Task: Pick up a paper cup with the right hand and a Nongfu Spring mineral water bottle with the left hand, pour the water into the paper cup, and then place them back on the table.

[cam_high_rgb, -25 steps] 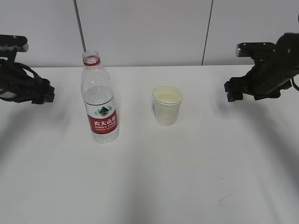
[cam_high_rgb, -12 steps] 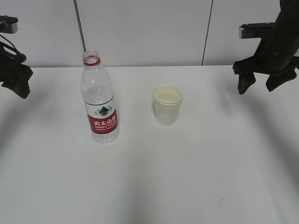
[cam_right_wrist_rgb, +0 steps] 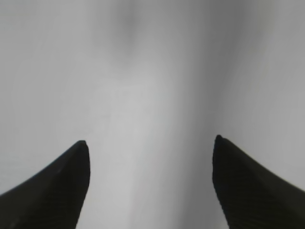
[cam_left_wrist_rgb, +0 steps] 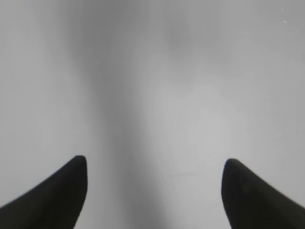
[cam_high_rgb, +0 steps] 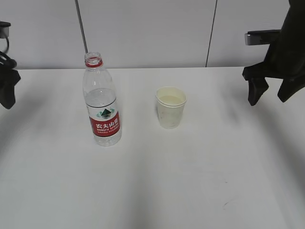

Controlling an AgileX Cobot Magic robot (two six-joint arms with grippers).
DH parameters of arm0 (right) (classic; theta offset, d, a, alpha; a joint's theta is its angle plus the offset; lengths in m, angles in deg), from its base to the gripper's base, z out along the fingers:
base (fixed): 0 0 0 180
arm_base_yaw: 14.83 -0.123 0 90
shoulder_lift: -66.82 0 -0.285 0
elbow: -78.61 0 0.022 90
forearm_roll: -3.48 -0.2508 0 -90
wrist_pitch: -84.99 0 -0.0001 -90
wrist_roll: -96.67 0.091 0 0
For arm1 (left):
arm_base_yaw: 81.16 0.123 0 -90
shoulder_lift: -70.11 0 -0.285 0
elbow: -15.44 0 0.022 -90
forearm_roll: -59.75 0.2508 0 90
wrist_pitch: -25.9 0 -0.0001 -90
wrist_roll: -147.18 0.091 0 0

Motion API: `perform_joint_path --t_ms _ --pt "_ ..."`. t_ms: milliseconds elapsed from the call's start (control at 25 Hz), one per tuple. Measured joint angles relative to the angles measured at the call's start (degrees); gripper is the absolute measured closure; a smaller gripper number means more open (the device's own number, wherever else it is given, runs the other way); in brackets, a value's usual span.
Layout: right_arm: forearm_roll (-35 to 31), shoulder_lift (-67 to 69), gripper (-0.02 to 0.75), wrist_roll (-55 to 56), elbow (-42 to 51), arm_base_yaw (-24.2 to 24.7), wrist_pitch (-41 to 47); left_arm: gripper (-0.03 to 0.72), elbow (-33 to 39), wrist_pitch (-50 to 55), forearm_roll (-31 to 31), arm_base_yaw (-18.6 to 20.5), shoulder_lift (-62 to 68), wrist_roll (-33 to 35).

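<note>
The Nongfu Spring mineral water bottle stands upright and uncapped on the table, left of centre. The paper cup stands upright to its right, apart from it. My left gripper hangs at the far left edge, well away from the bottle; the left wrist view shows it open and empty over bare table. My right gripper points down at the far right, well away from the cup; the right wrist view shows it open and empty. Neither wrist view shows the bottle or the cup.
A grey panelled wall runs behind the table's far edge. A faint scuff mark lies near the front right of the table.
Both grippers have swung from a tilt to pointing down and drawn outward toward the picture's edges. The bottle and the cup have not moved.
</note>
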Motion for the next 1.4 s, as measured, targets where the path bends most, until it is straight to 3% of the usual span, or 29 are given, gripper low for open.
perform_joint_path --t_ms 280,1080,1400 --pt "-1.4 -7.3 0.148 -0.2 3.6 0.0 0.1 0.162 7.9 -0.7 -0.1 0.0 -10.3 -0.3" --pt "-2.1 -47.7 0.148 -0.9 40.7 0.0 -4.1 0.162 37.8 -0.6 -5.0 0.0 -48.9 -0.8" --pt "-2.1 -63.0 0.149 -1.0 54.0 0.0 -4.5 0.165 44.6 0.3 -5.6 0.0 -64.4 -0.8"
